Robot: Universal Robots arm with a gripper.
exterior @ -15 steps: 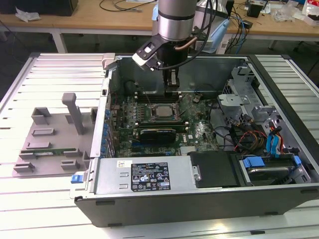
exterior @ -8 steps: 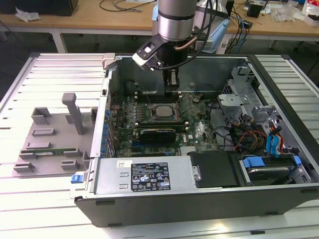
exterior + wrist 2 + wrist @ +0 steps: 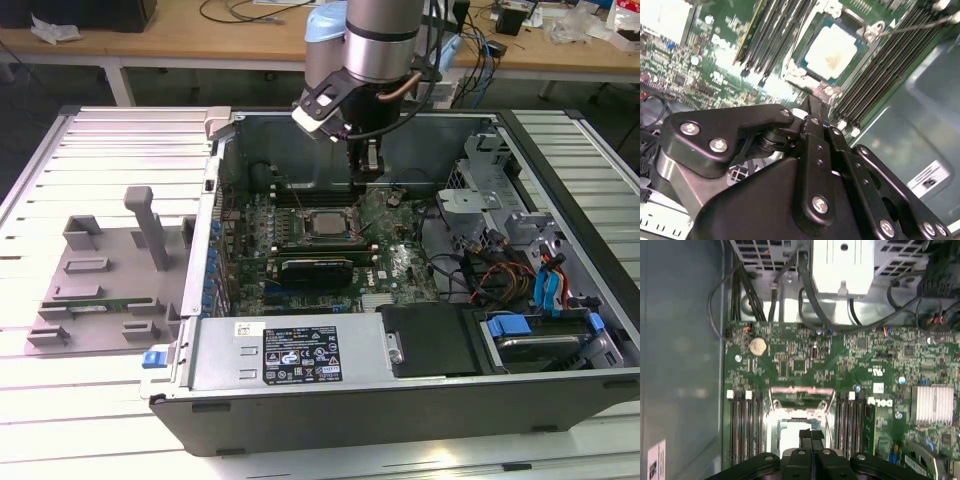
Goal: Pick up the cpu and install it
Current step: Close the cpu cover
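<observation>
Closest to the lens in the second wrist view is the gripper [image 3: 811,106], all black links and bolt heads. Its two fingers [image 3: 805,436] are pressed together, with nothing visible between them. The tips hang low over the motherboard [image 3: 840,365], just beside one edge of the socket [image 3: 800,75]. They do not touch the board.

The cpu [image 3: 832,49] lies flat inside the socket with its silver-grey top facing up and uncovered, a thin rim showing around it. It is apart from the gripper. Rows of dark memory slots [image 3: 880,70] flank the socket on two opposite sides. A thin wire lever [image 3: 920,26] runs away from one socket corner. In the first wrist view a bright metal frame [image 3: 801,392] stands along the socket's far edge. A coin cell [image 3: 758,346] sits beyond that, and a finned heatsink [image 3: 932,404] is well apart from the socket.

In the exterior view the arm [image 3: 380,40] reaches down into an open computer case [image 3: 400,420] that lies on a pale slatted bench [image 3: 60,400]. A labelled power supply [image 3: 290,350] sits between the socket and the case's near wall. Blue cables [image 3: 548,290] lie well apart from the socket, toward the exterior view's right. A grey fixture [image 3: 100,270] rests on the bench outside the case, well apart from the socket toward the exterior view's left.
</observation>
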